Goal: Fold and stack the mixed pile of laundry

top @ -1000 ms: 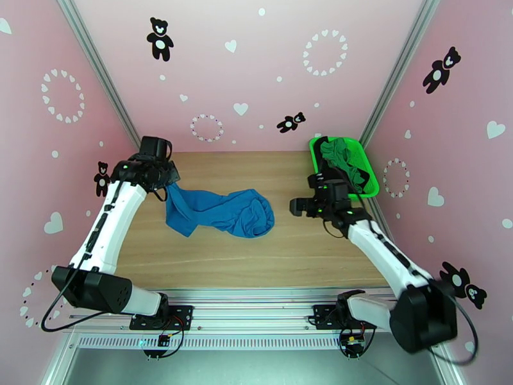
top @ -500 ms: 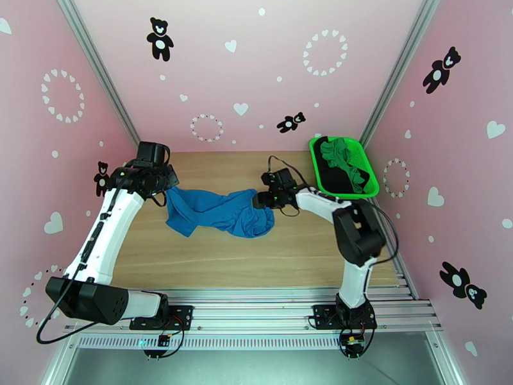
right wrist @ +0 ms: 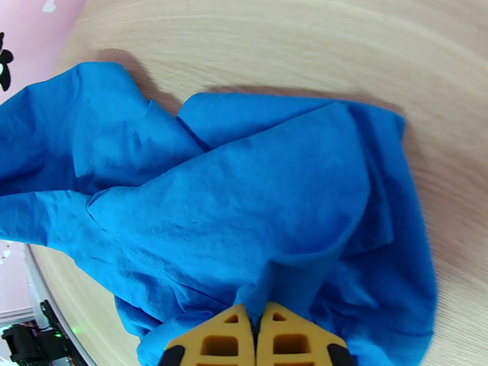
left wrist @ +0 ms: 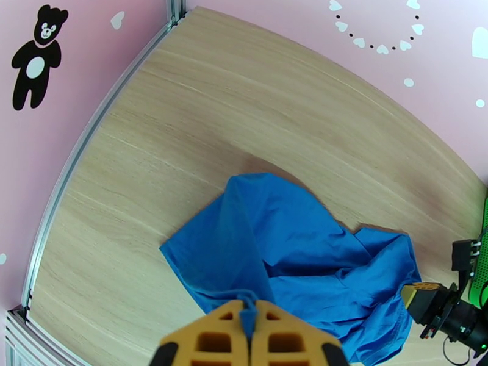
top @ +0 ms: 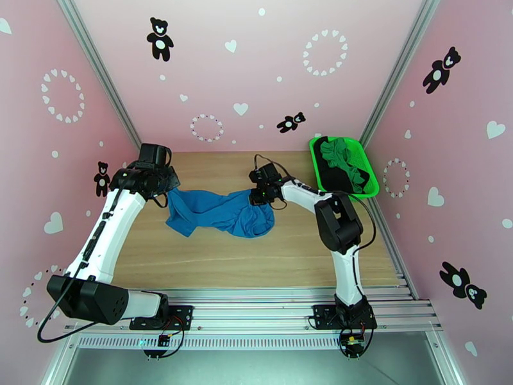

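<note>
The blue T-shirt (top: 218, 213) lies crumpled across the middle of the wooden table (top: 256, 258). My left gripper (top: 168, 185) is shut on its left end, and the left wrist view shows a pinch of blue cloth (left wrist: 293, 251) between the yellow fingertips (left wrist: 251, 309). My right gripper (top: 257, 195) is shut on the shirt's right end; in the right wrist view its fingers (right wrist: 257, 319) clamp a fold of the shirt (right wrist: 244, 202). The green garment (top: 343, 156) and the black garment (top: 332, 179) lie in the basket at the back right.
The bright green mesh basket (top: 313, 163) stands against the right wall. Pink walls enclose the table on three sides. Bare wood stretches in front of the shirt towards the arm bases.
My right arm swung left from beside the basket to the shirt's right end and its jaws went from open to shut on the cloth. The left arm barely moved.
</note>
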`<state>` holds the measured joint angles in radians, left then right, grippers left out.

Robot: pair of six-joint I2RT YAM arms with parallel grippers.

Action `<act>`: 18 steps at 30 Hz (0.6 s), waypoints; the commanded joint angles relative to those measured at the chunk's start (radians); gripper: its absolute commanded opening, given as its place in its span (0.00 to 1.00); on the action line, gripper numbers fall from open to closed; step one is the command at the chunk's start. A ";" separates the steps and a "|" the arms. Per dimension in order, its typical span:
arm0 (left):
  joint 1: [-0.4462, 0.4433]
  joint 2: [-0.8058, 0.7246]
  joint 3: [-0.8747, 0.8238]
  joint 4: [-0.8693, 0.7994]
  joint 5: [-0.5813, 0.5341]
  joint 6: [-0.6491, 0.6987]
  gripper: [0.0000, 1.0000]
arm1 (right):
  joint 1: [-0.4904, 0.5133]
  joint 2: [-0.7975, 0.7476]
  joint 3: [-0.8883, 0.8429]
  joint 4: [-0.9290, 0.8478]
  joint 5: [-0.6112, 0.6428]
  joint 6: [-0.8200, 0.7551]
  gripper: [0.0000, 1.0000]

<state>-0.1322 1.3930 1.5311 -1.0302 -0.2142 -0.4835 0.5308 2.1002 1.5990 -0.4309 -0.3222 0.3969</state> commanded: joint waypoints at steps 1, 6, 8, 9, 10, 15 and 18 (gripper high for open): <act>0.009 -0.039 0.020 -0.023 -0.027 -0.005 0.00 | 0.001 -0.220 0.068 -0.149 0.108 -0.091 0.00; 0.009 -0.068 0.107 -0.089 -0.082 0.009 0.00 | -0.001 -0.551 0.075 -0.244 0.211 -0.206 0.00; 0.009 -0.066 0.162 -0.123 -0.098 0.018 0.00 | -0.007 -0.654 0.073 -0.275 0.214 -0.257 0.00; 0.008 -0.063 0.203 -0.140 -0.105 0.024 0.00 | -0.009 -0.699 0.071 -0.290 0.207 -0.285 0.00; 0.008 -0.059 0.236 -0.151 -0.107 0.030 0.00 | -0.012 -0.735 0.073 -0.302 0.196 -0.310 0.00; 0.010 -0.027 0.461 -0.223 -0.091 0.048 0.00 | -0.017 -0.882 0.092 -0.369 0.137 -0.416 0.00; 0.008 -0.019 0.580 -0.265 -0.063 0.045 0.00 | -0.016 -0.944 0.133 -0.412 0.091 -0.431 0.00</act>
<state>-0.1314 1.3720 2.0277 -1.2217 -0.2874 -0.4549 0.5159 1.1564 1.7130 -0.7322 -0.1814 0.0288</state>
